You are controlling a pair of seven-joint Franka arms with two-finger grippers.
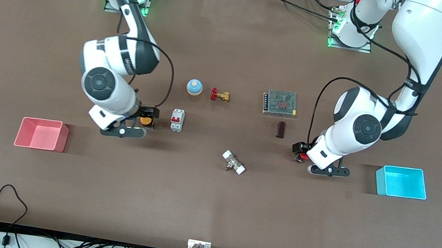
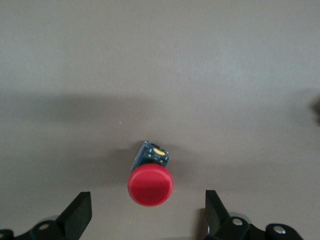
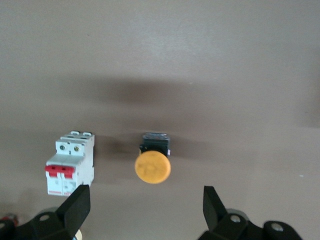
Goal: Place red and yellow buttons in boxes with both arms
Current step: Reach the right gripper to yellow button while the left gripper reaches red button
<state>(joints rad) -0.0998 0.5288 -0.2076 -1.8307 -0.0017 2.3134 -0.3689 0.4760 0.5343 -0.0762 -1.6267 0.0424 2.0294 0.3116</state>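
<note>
L gripper (image 2: 146, 215), fingers spread, hangs over red button (image 2: 150, 185) at frame's lower centre. R gripper (image 3: 145, 212), also spread, over yellow button (image 3: 152, 166) w/ breaker (image 3: 70, 165) beside it.

Red button (image 2: 150, 186): I see a red cap on a black body, lying on the table toward the left arm's end.
Yellow button (image 3: 152, 167): lying likewise, toward the right arm's end.
Pink box (image 1: 41, 134): open, right arm's end.
Cyan box (image 1: 401, 182): open, left arm's end.
</note>
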